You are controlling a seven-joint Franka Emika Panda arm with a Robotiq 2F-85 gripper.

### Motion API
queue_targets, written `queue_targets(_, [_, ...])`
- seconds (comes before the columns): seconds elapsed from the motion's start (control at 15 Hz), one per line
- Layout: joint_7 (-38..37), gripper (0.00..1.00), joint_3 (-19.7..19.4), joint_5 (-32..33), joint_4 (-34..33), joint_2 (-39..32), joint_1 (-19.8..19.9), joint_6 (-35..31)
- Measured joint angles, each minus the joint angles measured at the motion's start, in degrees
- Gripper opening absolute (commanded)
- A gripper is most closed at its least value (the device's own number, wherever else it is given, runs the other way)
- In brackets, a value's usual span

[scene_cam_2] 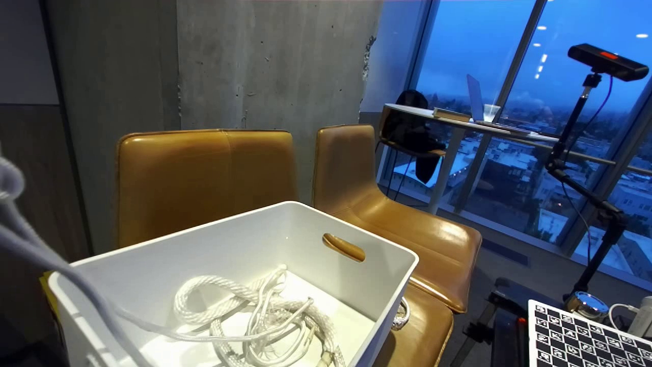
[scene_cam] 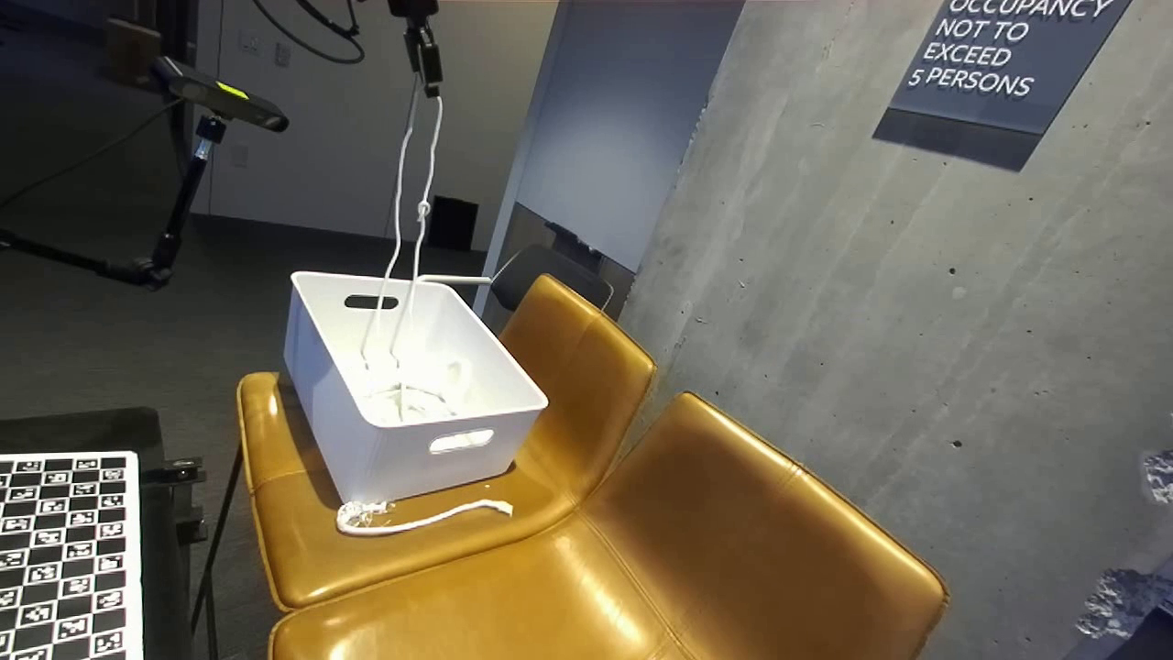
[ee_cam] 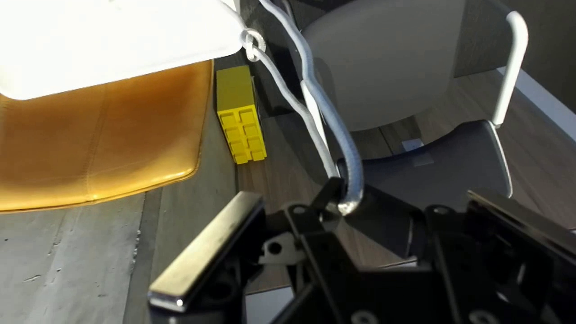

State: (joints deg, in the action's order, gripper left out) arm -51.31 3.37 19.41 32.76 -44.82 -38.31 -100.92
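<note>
Hold: the black two-finger gripper [ee_cam: 339, 204] is clamped on a thin smooth white cord [ee_cam: 355, 175], whose two strands meet at its tips; whether that is a bend or an end cannot be told. In an exterior view, the cord hangs into a white rectangular plastic bin [scene_cam: 403, 467] standing on a tan leather chair [scene_cam: 302, 559]. Inside, it lies tangled with a thick white braided rope [scene_cam_2: 323, 323].

Risks, as judged:
1. Slippage: the grip appears confined to the tips; a sudden load could pull the cord free.
2. Snagging: the small white knot [scene_cam: 423, 210] could catch on the bin or in the tangle.
3. Dragging: rising tension could pull up the rope or shift the bin.
4. Fouling: a swinging strand could hook the grey chair with a white tubular frame [ee_cam: 382, 67].
</note>
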Motion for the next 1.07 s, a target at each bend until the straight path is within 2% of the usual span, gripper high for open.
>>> queue_targets(0.27, [1.36,0.03,0.16,-2.94,1.22,3.16,3.55,5.57])
queue_targets(0.47, [1.46,0.03,0.16,-3.38,4.87,5.50,5.38,9.00])
queue_targets(0.8, [1.56,0.03,0.11,-3.43,16.46,11.27,8.42,13.42])
queue_targets(1.07, [3.65,0.03,0.12,-3.75,28.50,16.52,10.59,13.54])
